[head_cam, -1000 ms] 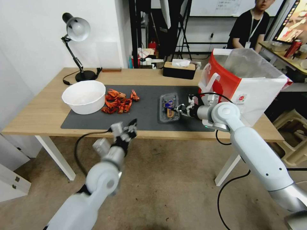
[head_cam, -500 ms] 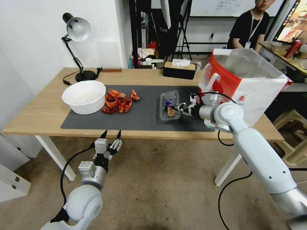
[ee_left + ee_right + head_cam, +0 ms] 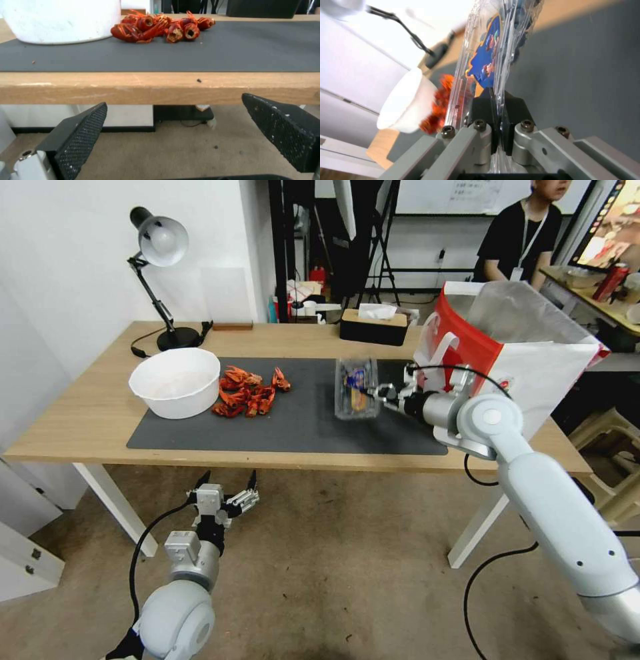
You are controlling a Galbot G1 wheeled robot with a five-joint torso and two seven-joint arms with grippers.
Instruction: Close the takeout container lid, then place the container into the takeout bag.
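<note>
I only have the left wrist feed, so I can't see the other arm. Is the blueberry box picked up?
Observer: Yes, the right gripper is shut on the rim of the blueberry box, held above the mat.
Operator: Is the lid closed?
Observer: Yes, the lid lies flat against the box.
Operator: Where's the bag?
Observer: The bag stands open on the table's right end, beside the right gripper.

Clear takeout container [image 3: 357,388] with blue-and-orange label; red-and-white takeout bag [image 3: 510,355], silver-lined; orange-red crayfish [image 3: 248,391]; white bowl [image 3: 175,381]; dark grey mat [image 3: 293,413]; light wood surface [image 3: 80,407].
</note>
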